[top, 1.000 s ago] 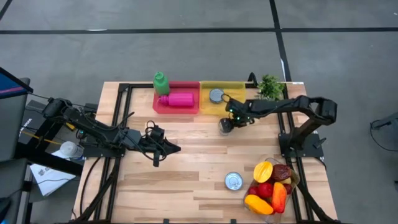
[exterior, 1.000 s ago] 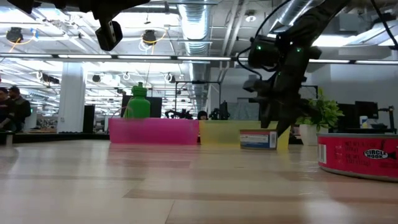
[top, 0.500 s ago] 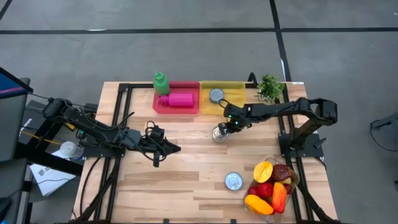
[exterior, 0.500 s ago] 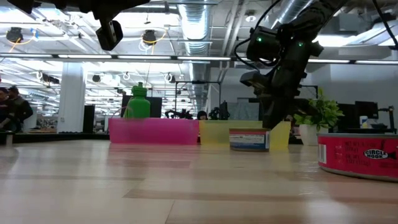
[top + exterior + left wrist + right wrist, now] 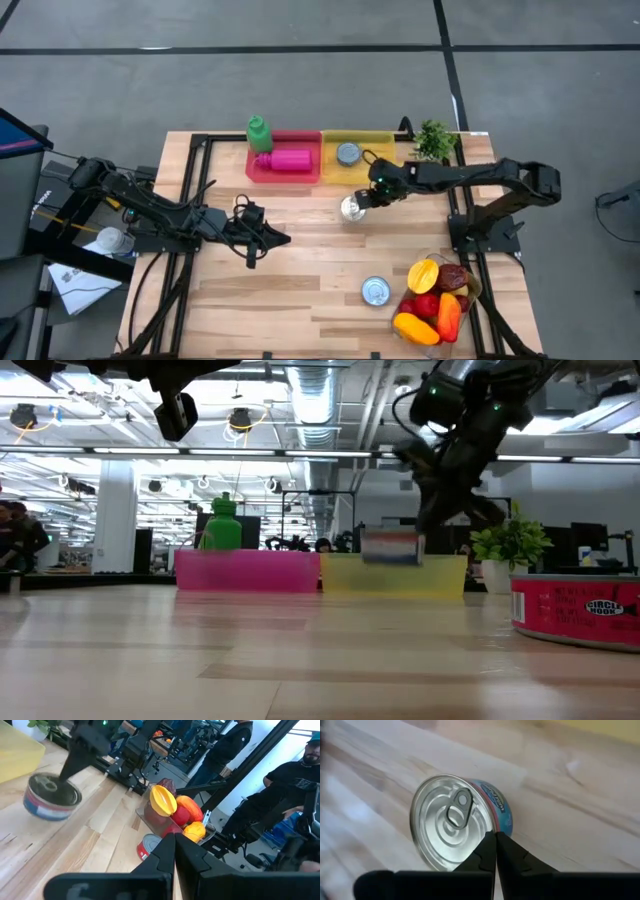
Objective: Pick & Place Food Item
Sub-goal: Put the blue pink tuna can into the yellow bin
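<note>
A small tin can (image 5: 455,822) with a pull-tab lid and a blue and red label hangs from my right gripper (image 5: 495,837), which is shut on it. In the high view the can (image 5: 351,208) is in front of the yellow bin (image 5: 372,170). In the low view the can (image 5: 392,547) is clear of the table. My left gripper (image 5: 285,238) is shut and empty over the table's middle left. Its fingers (image 5: 165,851) show in the left wrist view, pointing toward the bowl of fruit. My right gripper pinches the can's top rim (image 5: 489,831) between its two fingertips, at the edge of the lid. The fingers slant down from the table's right side. The can is lifted clear of the table, lid up and a little tilted.
The yellow bin holds another can (image 5: 348,154). A pink bin (image 5: 285,160) beside it holds a green bottle and a pink bottle. A red can (image 5: 376,291) and a bowl of fruit (image 5: 437,300) stand near the front right. A small plant (image 5: 434,140) is at the back right.
My right gripper has drawn the can a little toward the table's left and near edge along the wood. It has then risen, and the can is now lifted clear of the table.
</note>
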